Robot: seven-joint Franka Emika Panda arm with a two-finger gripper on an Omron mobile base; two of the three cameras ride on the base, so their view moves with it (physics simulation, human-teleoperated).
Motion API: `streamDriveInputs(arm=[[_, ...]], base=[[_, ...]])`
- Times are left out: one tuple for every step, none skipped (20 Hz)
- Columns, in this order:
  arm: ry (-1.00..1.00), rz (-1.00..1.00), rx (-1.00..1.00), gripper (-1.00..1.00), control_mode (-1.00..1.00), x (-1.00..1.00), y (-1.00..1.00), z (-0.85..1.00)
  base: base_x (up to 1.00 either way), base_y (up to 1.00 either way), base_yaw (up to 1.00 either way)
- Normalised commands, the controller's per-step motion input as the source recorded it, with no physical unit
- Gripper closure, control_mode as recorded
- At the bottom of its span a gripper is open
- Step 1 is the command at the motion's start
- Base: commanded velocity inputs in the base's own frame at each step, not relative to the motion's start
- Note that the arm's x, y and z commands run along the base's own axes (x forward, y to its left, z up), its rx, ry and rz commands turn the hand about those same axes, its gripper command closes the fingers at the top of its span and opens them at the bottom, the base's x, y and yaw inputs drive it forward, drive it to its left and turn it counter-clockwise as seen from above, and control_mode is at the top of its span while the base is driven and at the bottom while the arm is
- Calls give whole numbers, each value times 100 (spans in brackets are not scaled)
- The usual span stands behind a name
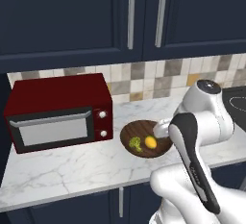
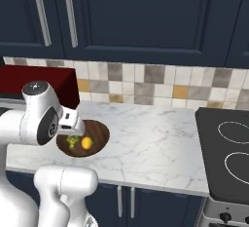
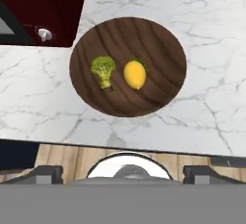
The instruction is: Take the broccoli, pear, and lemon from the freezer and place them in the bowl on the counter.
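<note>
- A dark red box-shaped microwave (image 1: pixel 60 112) with a grey glass door and two white knobs stands at the left of the white marble counter (image 1: pixel 72 170) with grey veins, its back near the tiled wall.
- Just right of the microwave, apart from it, sits the round shallow dark brown wood-grain bowl (image 3: pixel 144 40), on the counter and toward its near edge.
- Inside the bowl, the small bumpy green broccoli (image 3: pixel 104 70) floret lies left of centre, its paler stem pointing toward the near side.
- Just beside it on the right lies the small bright yellow lemon (image 3: pixel 135 74), with a bit of green at its far end; a narrow gap separates the two.
- The two-finger gripper (image 3: pixel 123 174) hangs above the bowl's near side with its dark tips spread wide apart and nothing between them.
- At the far right of the counter lies a black cooktop (image 2: pixel 228 153) with white ring outlines.
</note>
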Motion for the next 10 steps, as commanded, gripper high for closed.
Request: streamDriveInputs(arm=[[0, 0, 0, -100, -100, -79, 0, 24], [0, 0, 0, -100, -100, -90, 0, 26], [0, 0, 0, -100, -100, -75, 0, 32], [0, 0, 0, -100, -100, -56, 5, 22], [0, 0, 0, -100, -100, -51, 0, 23], [0, 0, 0, -100, -100, -54, 1, 23], [0, 0, 0, -100, -100, -57, 0, 32], [0, 0, 0, -100, -100, -30, 0, 43], [0, -1, 0, -100, -100, -15, 0, 39], [-11, 0, 0, -100, -100, -19, -16, 28]], base=[[0, 0, 0], [0, 0, 0], [0, 0, 0], [0, 0, 0], [0, 0, 0], [0, 0, 0], [0, 0, 0], [0, 0, 0], [0, 0, 0], [0, 0, 0]])
